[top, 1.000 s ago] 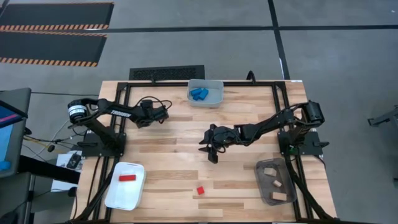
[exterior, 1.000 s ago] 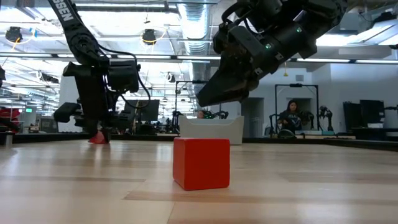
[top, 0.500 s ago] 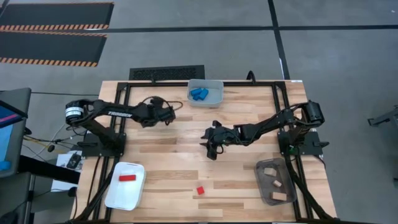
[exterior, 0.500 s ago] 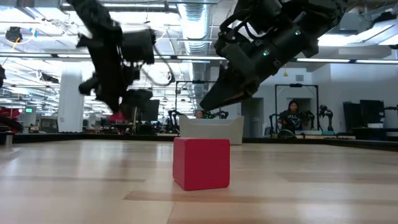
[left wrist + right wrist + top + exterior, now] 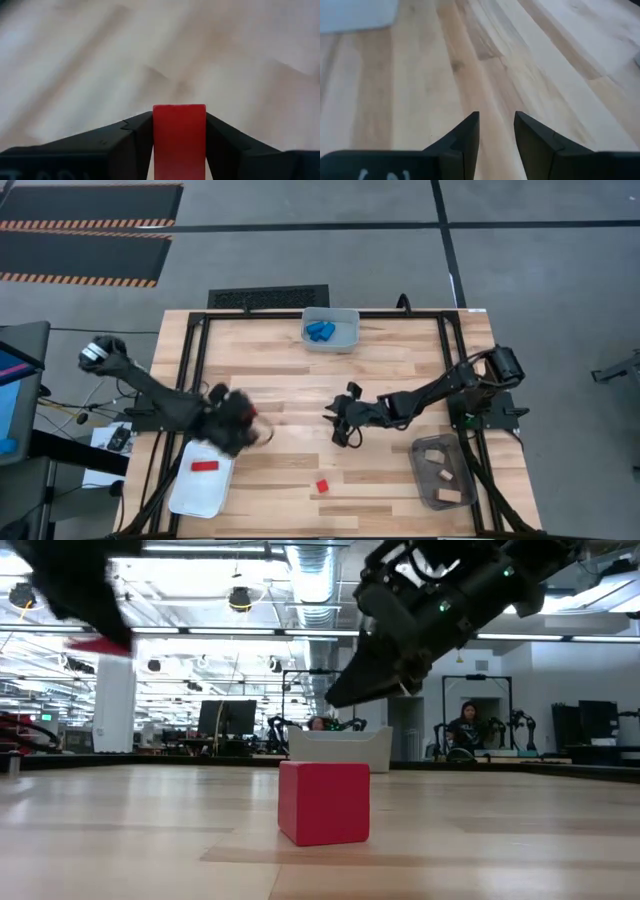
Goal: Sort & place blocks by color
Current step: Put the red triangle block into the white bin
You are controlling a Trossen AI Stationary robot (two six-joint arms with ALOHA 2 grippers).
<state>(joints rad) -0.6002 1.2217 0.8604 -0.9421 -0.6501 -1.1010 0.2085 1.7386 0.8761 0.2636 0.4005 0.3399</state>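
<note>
Red block: rigid, light wood, clamped on flat opposite faces between left gripper fingers, near white bin's rim. Right gripper narrowly parted, empty, mid-table.

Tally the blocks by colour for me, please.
red blocks: 3 (one in the white bin, one on the table, one in the left gripper)
tan blocks: 3, in the grey bin
blue blocks: about 2, bunched in the clear bin
Total: about 8

Lone block mid-front of table. Tray front-left, holding one block. Bin at back centre, bin front-right.
</note>
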